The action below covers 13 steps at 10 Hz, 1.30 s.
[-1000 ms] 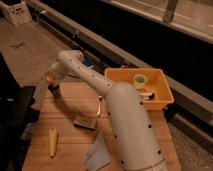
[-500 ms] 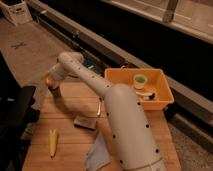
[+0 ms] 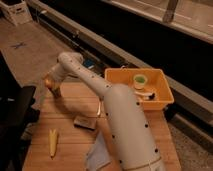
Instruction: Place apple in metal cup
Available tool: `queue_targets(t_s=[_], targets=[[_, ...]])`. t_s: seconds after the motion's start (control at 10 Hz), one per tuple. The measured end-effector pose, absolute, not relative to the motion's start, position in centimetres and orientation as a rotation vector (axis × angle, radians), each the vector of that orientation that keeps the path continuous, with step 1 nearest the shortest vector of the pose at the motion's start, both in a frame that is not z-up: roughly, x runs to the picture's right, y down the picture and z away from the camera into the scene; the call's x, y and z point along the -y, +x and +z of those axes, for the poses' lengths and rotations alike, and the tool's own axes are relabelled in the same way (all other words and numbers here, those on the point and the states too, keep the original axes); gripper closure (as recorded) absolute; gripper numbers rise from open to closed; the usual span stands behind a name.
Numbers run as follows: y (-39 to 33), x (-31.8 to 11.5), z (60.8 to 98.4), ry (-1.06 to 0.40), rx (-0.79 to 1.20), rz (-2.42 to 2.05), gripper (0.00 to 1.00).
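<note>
Camera view. The arm reaches from the lower right across the wooden tabletop (image 3: 75, 107) to its far left corner, where the gripper (image 3: 53, 86) hangs pointing down. A small yellow-orange round shape, part of the wrist (image 3: 49, 81), sits above the gripper's fingers. The gripper is opening above the surface.

The small dark shape near the far left corner is the gripper itself; the metal cup (image 3: 56, 93) cannot be made out.

Elsewhere: a corn cob (image 3: 52, 142) lies near the left edge toward the near side, long axis running front to back. A yellow bin (image 3: 162, 100) at the far right corner holds a light green cup (image 3: 140, 80), well apart from the gripper.
</note>
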<state>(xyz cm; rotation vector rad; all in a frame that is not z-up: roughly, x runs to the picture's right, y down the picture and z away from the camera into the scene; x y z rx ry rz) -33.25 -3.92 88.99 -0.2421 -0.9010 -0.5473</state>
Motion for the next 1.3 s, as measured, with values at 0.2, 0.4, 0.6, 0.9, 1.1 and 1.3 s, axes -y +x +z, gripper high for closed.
queue_targets(t_s=[0.2, 0.4, 0.6, 0.9, 1.1, 1.3], targets=[[-33.1, 4.0, 88.9, -0.243, 0.9, -0.547, 0.23], [-33.0, 4.0, 89.0, -0.247, 0.898, -0.547, 0.23], [-32.9, 4.1, 89.1, -0.248, 0.895, -0.546, 0.23], [-31.8, 5.3, 88.3, -0.218, 0.87, -0.546, 0.23], [-29.9, 6.6, 87.0, -0.183, 0.84, -0.539, 0.23], [-29.5, 6.7, 86.9, -0.178, 0.836, -0.539, 0.23]])
